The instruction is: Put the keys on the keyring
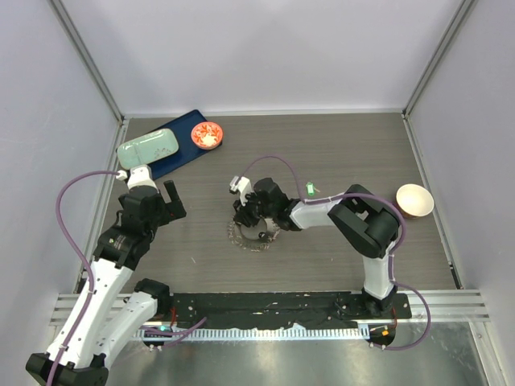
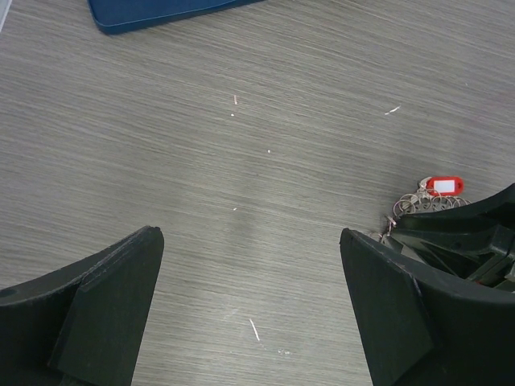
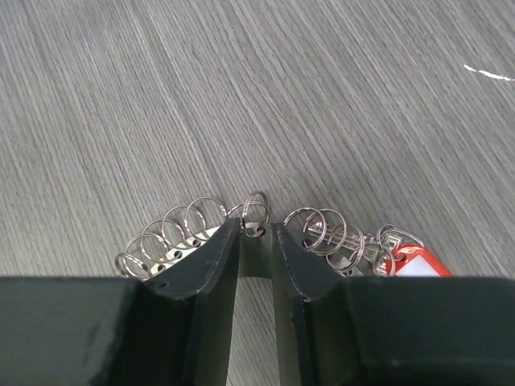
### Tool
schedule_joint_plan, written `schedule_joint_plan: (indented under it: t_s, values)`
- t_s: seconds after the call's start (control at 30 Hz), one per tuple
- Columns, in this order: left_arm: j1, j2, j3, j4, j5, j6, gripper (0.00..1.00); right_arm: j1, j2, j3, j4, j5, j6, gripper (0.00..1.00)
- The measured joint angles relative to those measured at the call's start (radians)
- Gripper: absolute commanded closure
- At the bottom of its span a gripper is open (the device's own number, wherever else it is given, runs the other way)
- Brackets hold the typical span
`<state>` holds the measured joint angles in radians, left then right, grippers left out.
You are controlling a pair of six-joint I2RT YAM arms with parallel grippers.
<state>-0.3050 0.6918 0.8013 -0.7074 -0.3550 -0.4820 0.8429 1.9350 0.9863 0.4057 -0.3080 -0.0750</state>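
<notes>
From above, the left gripper (image 1: 165, 201) hangs over the left part of the wood-grain surface (image 1: 338, 145) with its fingers spread wide and nothing between them. The right arm reaches leftward across the middle, and the right gripper (image 1: 244, 215) sits low on the far rim of the keyring (image 1: 253, 235), which lies flat near the centre. A green-tagged key (image 1: 310, 190) shows just beside the right forearm; whether it lies on the surface or rests on the arm cannot be told. At the far left a blue tray (image 1: 173, 149) carries a red bowl (image 1: 208, 134) and a pale green case (image 1: 147, 149), and a beige bowl (image 1: 414, 200) stands at the right. In the left wrist view the left gripper (image 2: 249, 241) is wide apart over bare surface. A red-tagged key (image 2: 442, 186) lies among the small wire loops of the keyring (image 2: 418, 203) at the right edge, next to the black body of the right gripper (image 2: 475, 233). A corner of the blue tray (image 2: 161, 12) shows at the top. In the right wrist view the right gripper (image 3: 256, 229) is nearly pressed together, closing on the keyring (image 3: 173, 237) at its flat rim, with one small loop at the tips. The red-tagged key (image 3: 414, 264) lies against the rim just right of the fingers.
</notes>
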Motion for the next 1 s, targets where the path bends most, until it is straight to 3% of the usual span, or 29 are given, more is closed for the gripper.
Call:
schedule_joint_plan:
  t_s: [0.17,0.37,0.5,0.77,1.0]
  values:
    - [0.002,0.002,0.0,0.0,0.005,0.002,0.04,0.0,0.016,0.001,0.011,0.003,-0.003,0.75]
    - [0.006,0.002,0.0,0.0,0.01,0.002,0.04,0.0,0.023,0.001,0.03,0.012,-0.005,0.86]
    - [0.006,0.002,0.0,0.0,0.013,0.006,0.04,0.0,0.024,0.001,0.034,0.018,-0.009,0.99]
    - [0.008,-0.01,-0.007,0.006,0.055,0.035,0.0,0.0,-0.003,-0.008,0.005,0.026,-0.04,0.99]
    - [0.011,-0.086,-0.04,0.043,0.179,0.116,0.0,0.006,-0.188,-0.026,-0.135,0.027,-0.083,0.99]
